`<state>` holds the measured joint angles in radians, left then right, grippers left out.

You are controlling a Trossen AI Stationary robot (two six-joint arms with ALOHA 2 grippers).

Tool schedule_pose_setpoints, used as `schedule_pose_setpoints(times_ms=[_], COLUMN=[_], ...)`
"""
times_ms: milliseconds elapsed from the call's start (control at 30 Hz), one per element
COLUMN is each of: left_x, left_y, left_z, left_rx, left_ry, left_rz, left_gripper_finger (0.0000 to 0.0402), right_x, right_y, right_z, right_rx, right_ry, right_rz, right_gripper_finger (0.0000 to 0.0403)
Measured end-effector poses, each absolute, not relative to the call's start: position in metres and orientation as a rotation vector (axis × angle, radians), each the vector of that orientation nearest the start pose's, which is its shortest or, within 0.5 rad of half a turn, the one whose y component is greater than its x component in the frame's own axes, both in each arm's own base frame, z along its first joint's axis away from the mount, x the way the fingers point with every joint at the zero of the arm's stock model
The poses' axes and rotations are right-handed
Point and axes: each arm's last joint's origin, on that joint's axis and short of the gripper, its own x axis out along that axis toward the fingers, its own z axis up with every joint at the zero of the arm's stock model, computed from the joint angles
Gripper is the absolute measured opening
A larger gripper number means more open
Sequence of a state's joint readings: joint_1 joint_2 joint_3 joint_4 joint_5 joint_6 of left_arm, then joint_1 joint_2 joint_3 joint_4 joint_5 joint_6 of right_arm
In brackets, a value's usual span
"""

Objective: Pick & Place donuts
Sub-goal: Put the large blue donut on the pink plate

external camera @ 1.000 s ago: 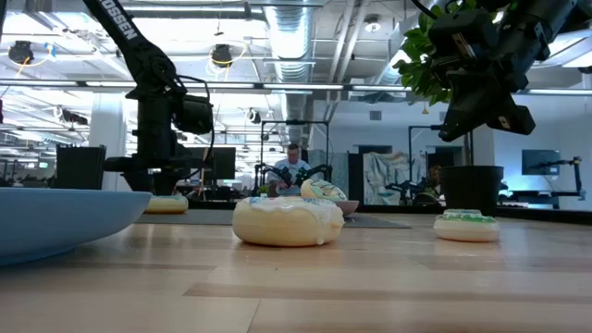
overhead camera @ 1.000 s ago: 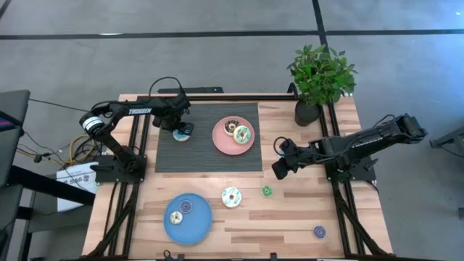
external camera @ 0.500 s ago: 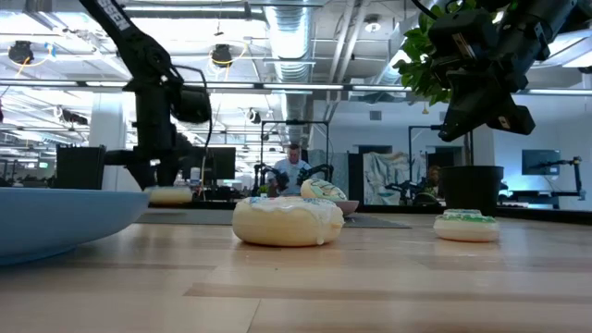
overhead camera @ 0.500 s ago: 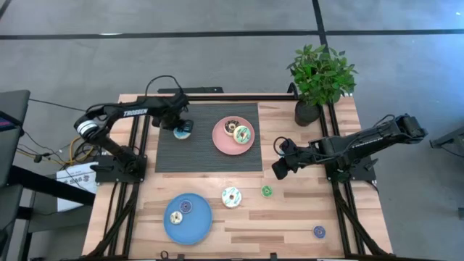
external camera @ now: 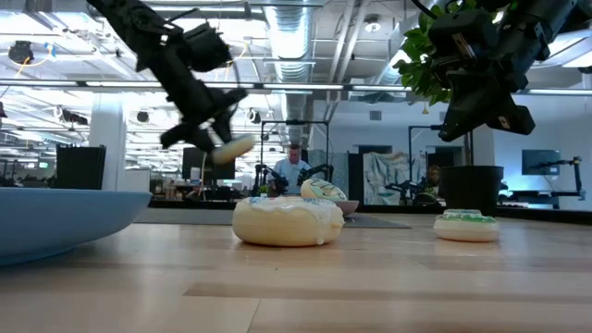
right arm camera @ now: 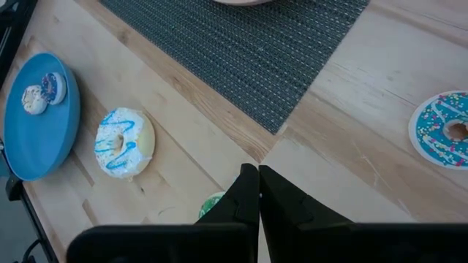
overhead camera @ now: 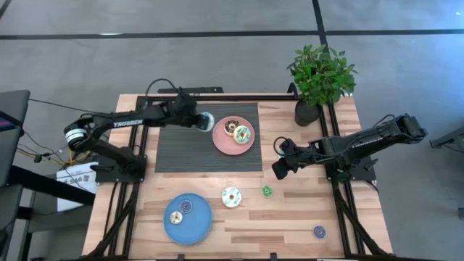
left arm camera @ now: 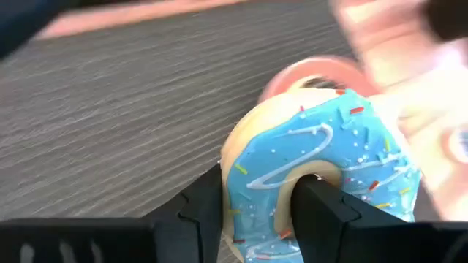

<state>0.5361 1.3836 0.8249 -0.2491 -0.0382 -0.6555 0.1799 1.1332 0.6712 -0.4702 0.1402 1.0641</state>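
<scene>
The blue donut (left arm camera: 322,183) is clamped in the left gripper (overhead camera: 201,120), 1 finger through its hole, lifted off the grey mat (overhead camera: 181,152) just beside the pink plate (overhead camera: 221,143). That plate holds 2 donuts (overhead camera: 237,131). A white donut (overhead camera: 231,196) and a green donut (overhead camera: 267,191) lie on the desk (overhead camera: 290,217); 2 more sit on the blue plate (overhead camera: 196,223). The right gripper (overhead camera: 278,169) hovers right of the mat, jaws closed on nothing.
</scene>
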Motion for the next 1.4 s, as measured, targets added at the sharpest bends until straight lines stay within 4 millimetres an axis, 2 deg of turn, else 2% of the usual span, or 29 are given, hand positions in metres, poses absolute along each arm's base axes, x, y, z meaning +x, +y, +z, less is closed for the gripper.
schedule_pose_setpoints(times_ms=[133,367,667,1200,1400], left_x=[0.258,0.28,0.314,0.316,0.316], left_y=[0.135,0.128,0.139,0.139,0.139], left_z=[0.207,0.176,0.175,0.174,0.174], left_rx=[-0.762,-0.765,-0.726,-0.685,-0.675], left_ry=[0.552,0.661,0.686,0.731,0.73], left_rz=[0.749,0.726,0.697,0.692,0.702], left_gripper_finger=[0.0129,0.0129,0.0129,0.0131,0.0153], right_x=[0.209,0.209,0.209,0.209,0.209], right_y=[0.034,0.034,0.035,0.035,0.034], right_z=[0.21,0.21,0.21,0.21,0.21], right_rx=[0.837,0.839,0.84,0.841,0.839], right_ry=[0.838,0.838,0.842,0.843,0.841], right_rz=[-0.449,-0.449,-0.442,-0.441,-0.445], right_gripper_finger=[0.0001,0.0001,0.0001,0.0001,0.0001])
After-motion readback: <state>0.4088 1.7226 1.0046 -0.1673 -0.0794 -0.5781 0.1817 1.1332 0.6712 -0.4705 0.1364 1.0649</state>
